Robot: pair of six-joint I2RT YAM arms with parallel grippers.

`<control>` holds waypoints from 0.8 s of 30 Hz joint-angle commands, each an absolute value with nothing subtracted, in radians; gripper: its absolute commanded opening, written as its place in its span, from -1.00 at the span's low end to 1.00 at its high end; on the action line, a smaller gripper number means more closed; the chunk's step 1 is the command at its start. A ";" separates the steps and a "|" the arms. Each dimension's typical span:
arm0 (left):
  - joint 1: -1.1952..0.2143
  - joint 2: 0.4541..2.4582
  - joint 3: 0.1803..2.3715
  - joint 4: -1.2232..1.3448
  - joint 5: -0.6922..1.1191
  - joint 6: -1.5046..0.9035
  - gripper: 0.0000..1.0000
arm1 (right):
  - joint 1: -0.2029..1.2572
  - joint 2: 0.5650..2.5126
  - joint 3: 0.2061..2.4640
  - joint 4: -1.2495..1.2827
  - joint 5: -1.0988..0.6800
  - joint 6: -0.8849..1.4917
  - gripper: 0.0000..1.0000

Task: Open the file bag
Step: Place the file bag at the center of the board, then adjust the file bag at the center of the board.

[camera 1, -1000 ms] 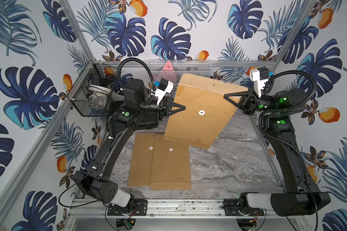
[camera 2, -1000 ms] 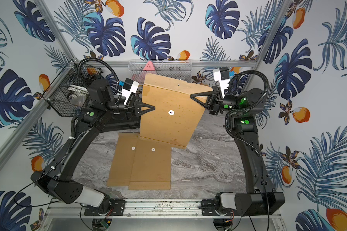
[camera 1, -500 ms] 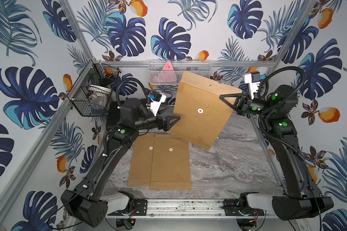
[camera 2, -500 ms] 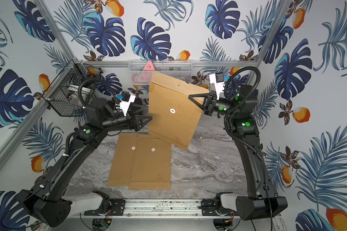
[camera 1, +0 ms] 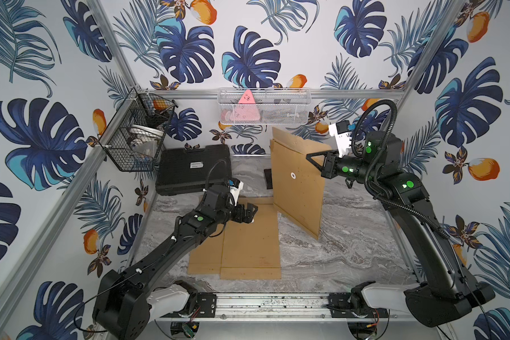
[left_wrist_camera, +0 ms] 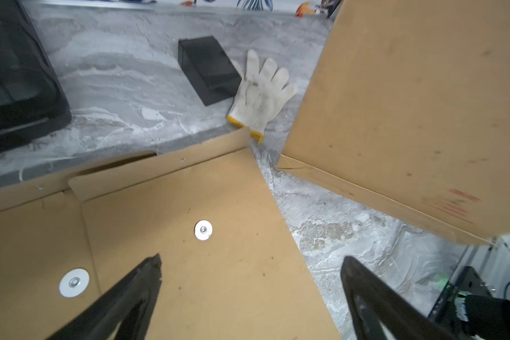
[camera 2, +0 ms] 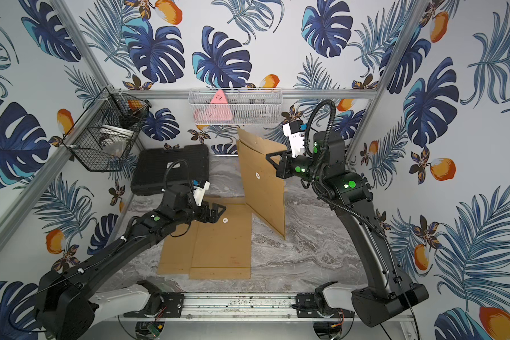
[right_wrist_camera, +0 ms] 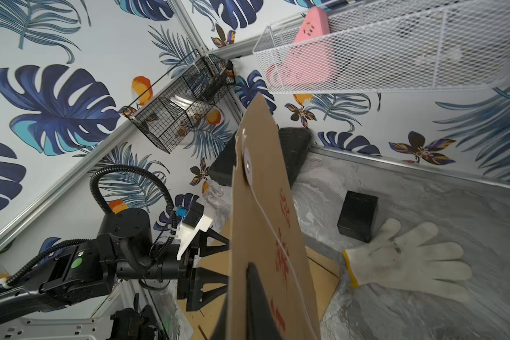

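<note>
Right tool (camera 1: 308,156): clamped on the right-hand edge of the held file bag (camera 1: 296,182), carrying it clear of the desk (camera 1: 351,250).
Held file bag: in the air over the back-centre of the desk, long axis near upright, flap (camera 1: 277,134) end up.
Left tool (camera 1: 253,215): jaws spread wide, empty, low over two flat file bags (camera 1: 251,244) at the desk's left-centre.
Key relation: the held bag is near the left tool, to its right and higher. The left arm is free, so the flap work likely falls to it, and it must rise to the top end.
Closure: string (right_wrist_camera: 280,232) runs loose down from the button (right_wrist_camera: 248,166). Flap looks lifted, mouth state unclear.
Around: work glove (left_wrist_camera: 261,91) and small black box (left_wrist_camera: 208,69) toward the back edge, black case (camera 1: 193,169) at the back-left corner.
Obstruction: none apparent between the left tool and the bag.
</note>
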State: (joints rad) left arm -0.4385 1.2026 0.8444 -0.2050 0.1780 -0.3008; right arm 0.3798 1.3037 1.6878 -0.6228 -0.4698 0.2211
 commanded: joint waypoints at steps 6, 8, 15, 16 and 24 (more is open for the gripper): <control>-0.462 1.384 0.800 -0.043 0.042 -0.404 0.73 | 0.383 1.256 1.723 -0.803 -0.358 0.162 -1.00; -0.462 1.445 0.820 -0.027 0.044 -0.401 0.56 | 0.382 1.236 1.711 -0.796 -0.377 0.194 -1.00; -0.455 1.602 0.899 -0.004 0.058 -0.385 0.15 | 0.383 1.212 1.704 -0.816 -0.474 0.216 -1.00; -0.453 1.623 0.910 -0.005 0.059 -0.381 0.14 | 0.383 1.215 1.718 -0.835 -0.485 0.208 -1.00; -0.414 1.751 0.978 0.019 0.105 -0.384 -0.34 | 0.383 1.216 1.744 -0.892 -0.555 0.151 -1.00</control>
State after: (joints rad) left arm -0.4217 1.7260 0.9565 -0.0189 0.0769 -0.3779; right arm 0.3813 1.2201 1.7348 -0.8768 -0.5110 0.1829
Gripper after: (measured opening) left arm 0.342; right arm 0.051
